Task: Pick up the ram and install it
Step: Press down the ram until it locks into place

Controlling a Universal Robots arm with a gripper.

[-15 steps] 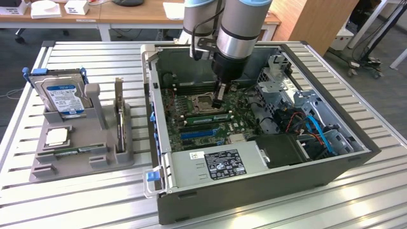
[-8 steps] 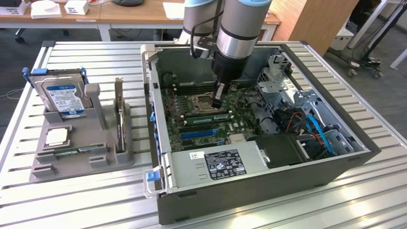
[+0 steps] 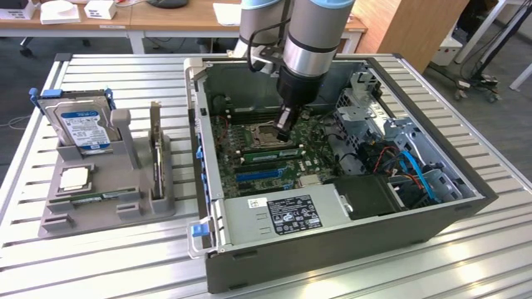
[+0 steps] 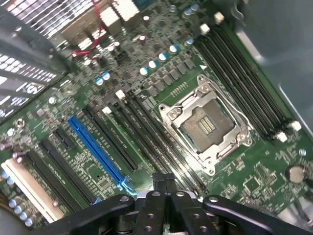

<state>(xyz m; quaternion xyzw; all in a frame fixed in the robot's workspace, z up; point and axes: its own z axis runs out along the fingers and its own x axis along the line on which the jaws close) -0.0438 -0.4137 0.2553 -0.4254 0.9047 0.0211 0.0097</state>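
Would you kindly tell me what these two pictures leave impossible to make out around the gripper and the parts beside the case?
- Exterior view: the gripper covers the board beneath it, so whether anything sits under the shut jaws is unclear.
- Wrist view: the gripper hides the near ends of the memory slots, and the picture's edge cuts off its body.
- Exterior view: the print on the hard drive and the power supply label is too small to read.

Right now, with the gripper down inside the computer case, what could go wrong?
The shut gripper hangs just over the memory slots; pushing down off-line could stress the motherboard. The open processor socket sits right beside it, so a sideways slip might damage its bare contacts.
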